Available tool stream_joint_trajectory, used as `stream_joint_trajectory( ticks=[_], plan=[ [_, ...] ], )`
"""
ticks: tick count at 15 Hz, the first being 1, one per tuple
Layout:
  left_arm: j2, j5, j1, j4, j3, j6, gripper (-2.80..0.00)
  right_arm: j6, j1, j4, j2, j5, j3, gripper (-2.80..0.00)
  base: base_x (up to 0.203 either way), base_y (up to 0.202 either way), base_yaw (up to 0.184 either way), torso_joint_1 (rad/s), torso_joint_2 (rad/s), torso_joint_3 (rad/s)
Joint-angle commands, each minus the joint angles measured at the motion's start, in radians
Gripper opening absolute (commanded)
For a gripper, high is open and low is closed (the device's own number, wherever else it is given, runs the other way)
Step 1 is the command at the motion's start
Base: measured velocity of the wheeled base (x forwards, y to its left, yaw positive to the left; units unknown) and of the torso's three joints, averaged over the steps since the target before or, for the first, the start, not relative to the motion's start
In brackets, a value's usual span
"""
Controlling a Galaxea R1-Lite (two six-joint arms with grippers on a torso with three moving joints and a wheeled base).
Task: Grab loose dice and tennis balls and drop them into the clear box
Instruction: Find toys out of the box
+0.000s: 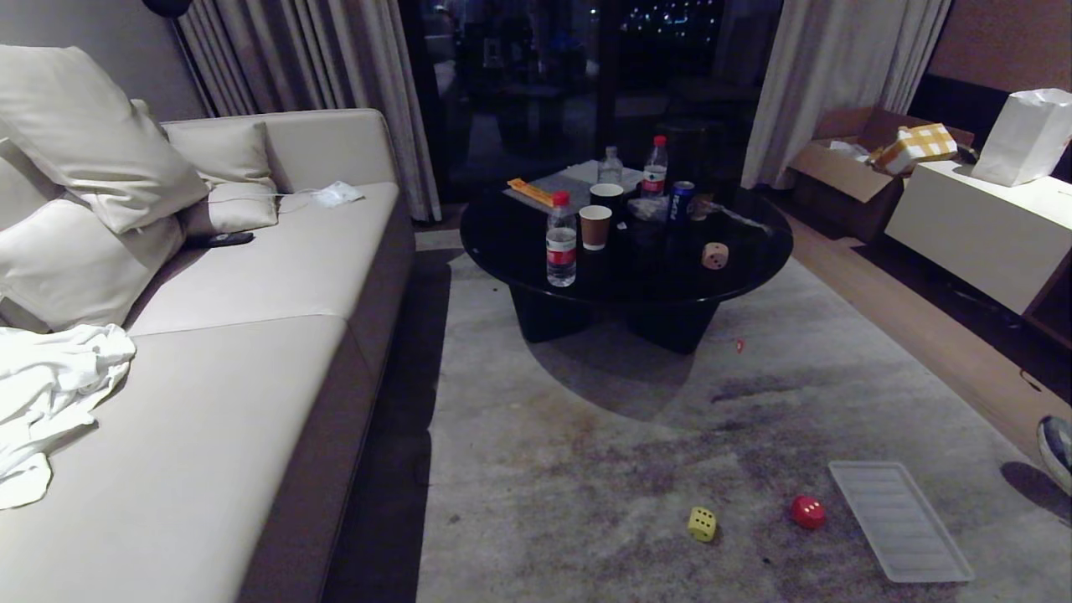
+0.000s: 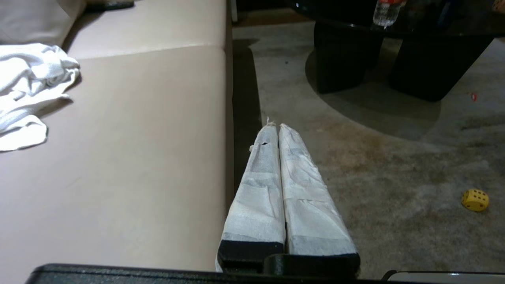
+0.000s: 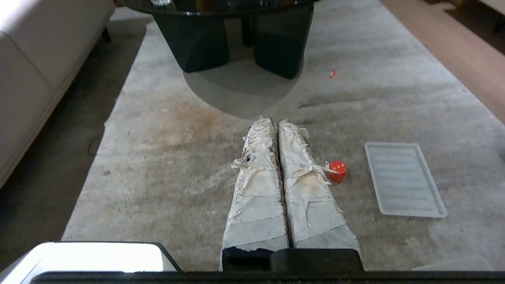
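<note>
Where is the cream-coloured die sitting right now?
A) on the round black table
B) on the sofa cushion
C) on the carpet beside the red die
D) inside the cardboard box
A: the cream die rests on the round black table, while the red die and yellow die lie on the carpet.

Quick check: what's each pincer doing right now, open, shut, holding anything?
Left pincer: shut, empty, above the sofa edge.
Right pincer: shut, empty, over the carpet near the red die.
</note>
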Motion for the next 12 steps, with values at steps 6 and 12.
stream_joint_trajectory(
  ticks=[6,12],
  plan=[
    [0.002,-0.006,0.000,-0.001,0.002,0.007,-2.80,0.000,0.002,0.001,0.001,0.001,0.000,-2.80,0.000,0.000,0.000,0.002,0.00,-0.194],
    [0.002,0.000,0.000,-0.002,0.002,0.001,-2.80,0.000,0.000,0.001,0.001,0.001,0.002,-2.80,0.000,0.000,0.000,0.003,0.00,-0.200]
  ],
)
